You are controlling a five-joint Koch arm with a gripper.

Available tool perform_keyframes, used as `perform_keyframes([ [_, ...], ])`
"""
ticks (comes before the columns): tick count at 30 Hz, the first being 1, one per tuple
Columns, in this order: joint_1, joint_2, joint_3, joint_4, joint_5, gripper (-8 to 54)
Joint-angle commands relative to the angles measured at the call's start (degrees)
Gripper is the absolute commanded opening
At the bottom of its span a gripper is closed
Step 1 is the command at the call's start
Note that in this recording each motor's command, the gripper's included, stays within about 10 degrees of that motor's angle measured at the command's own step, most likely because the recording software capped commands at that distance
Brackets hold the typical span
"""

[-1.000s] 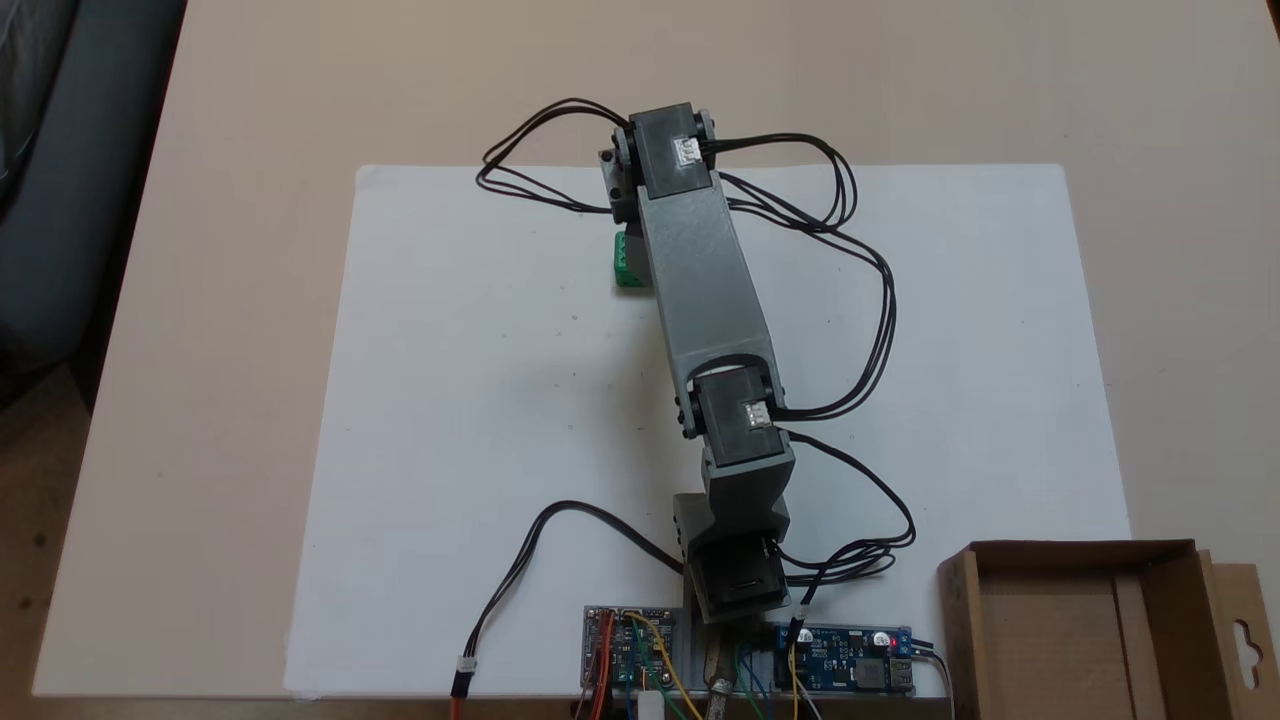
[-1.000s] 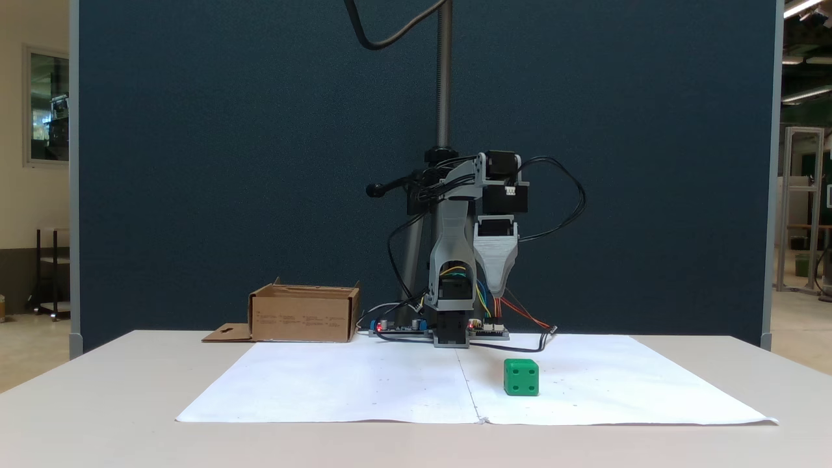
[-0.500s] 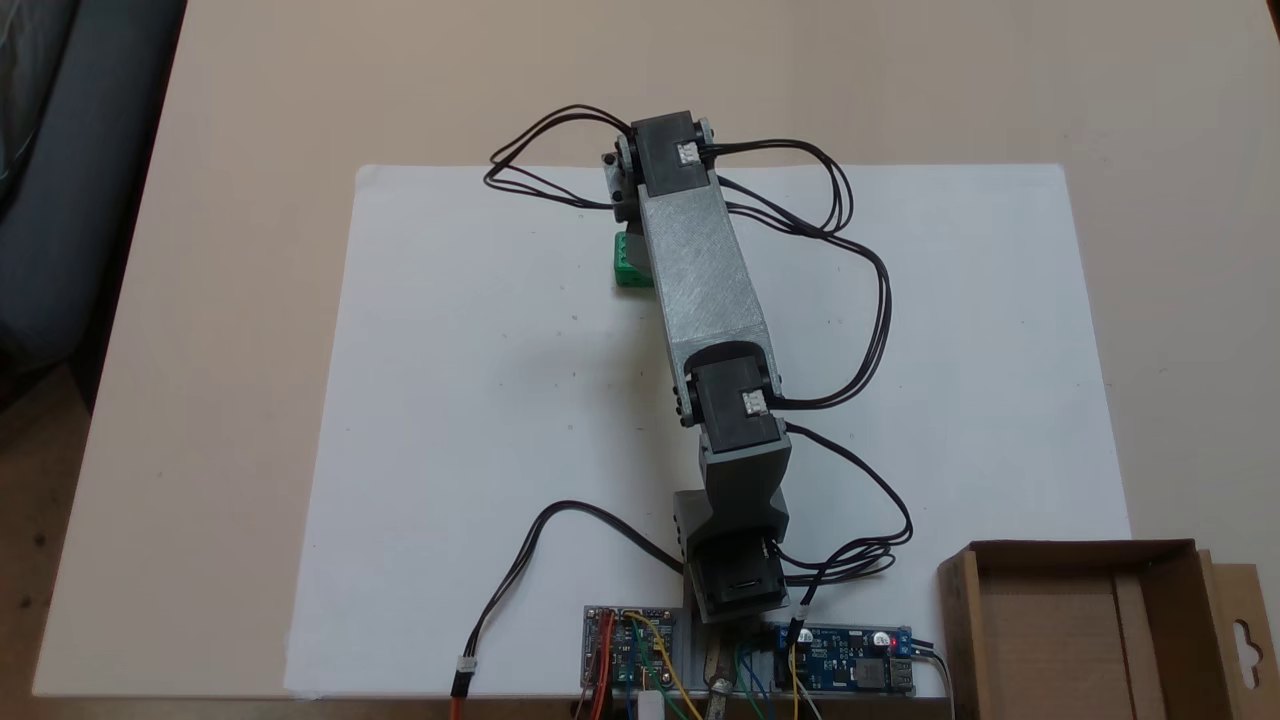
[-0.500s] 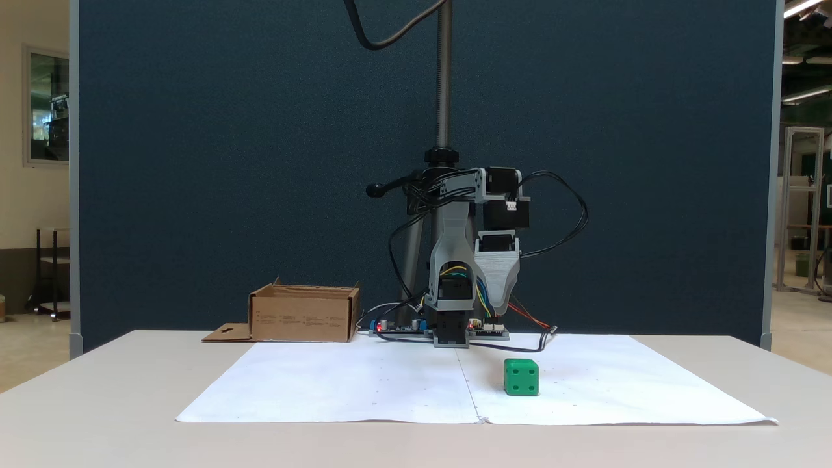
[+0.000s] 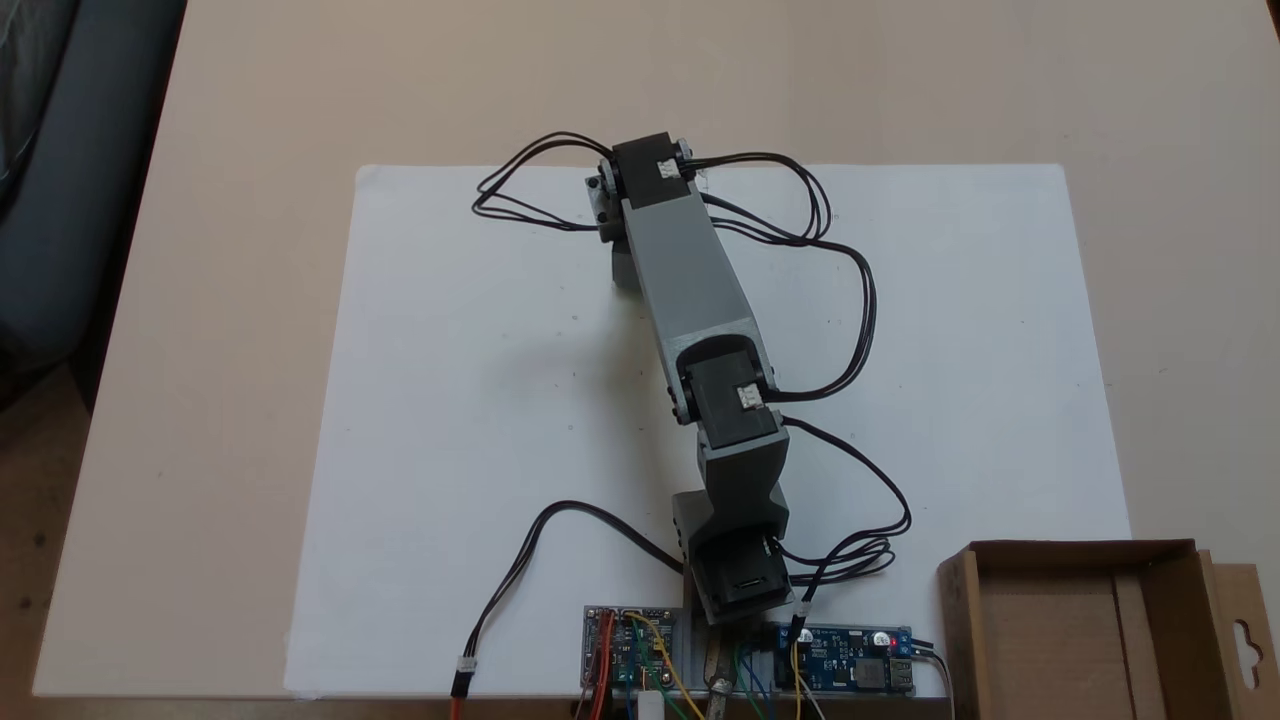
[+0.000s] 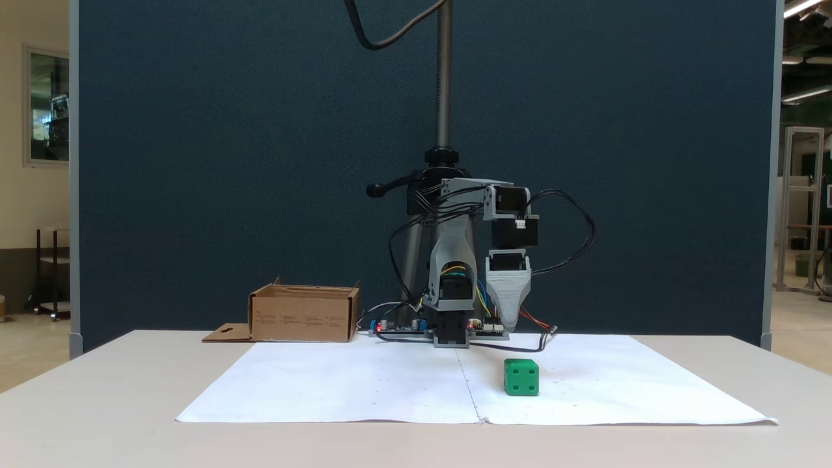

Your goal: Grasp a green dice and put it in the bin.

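The green dice [image 6: 521, 377] sits on the white paper sheet [image 6: 364, 383], near the front and right of centre in a fixed view. My gripper [image 6: 509, 324] points down at a tilt behind and just above the dice, a little to its left. Its grey jaws taper to a single visible tip, so their gap cannot be judged. In a fixed view from above, the gripper, partly showing at the grey forearm's left edge, hides the dice. The bin, a brown cardboard box [image 5: 960, 620], stands at the lower right there, and left of the arm's base [image 6: 304, 318] from the front.
Circuit boards [image 5: 845, 670] and coloured wires lie at the arm's base. Black cables [image 5: 850, 300] loop out beside the arm. A camera pole [image 6: 443, 78] rises behind the base. The paper sheet [image 5: 480, 400] has bare room on both sides of the arm.
The arm has lowered, bringing the gripper down toward the table and slightly right in the front view. From above, the gripper now covers the dice that showed at the forearm's left edge.
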Motion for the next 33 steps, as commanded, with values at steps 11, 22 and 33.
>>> perform_keyframes([
  [11, -1.4, -2.1, -0.4, -6.2, -2.7, 46.7],
  [22, -1.2, -5.0, -0.4, -8.2, -1.9, 46.6],
  [33, -0.2, -8.4, -0.4, -10.7, -2.1, 45.9],
])
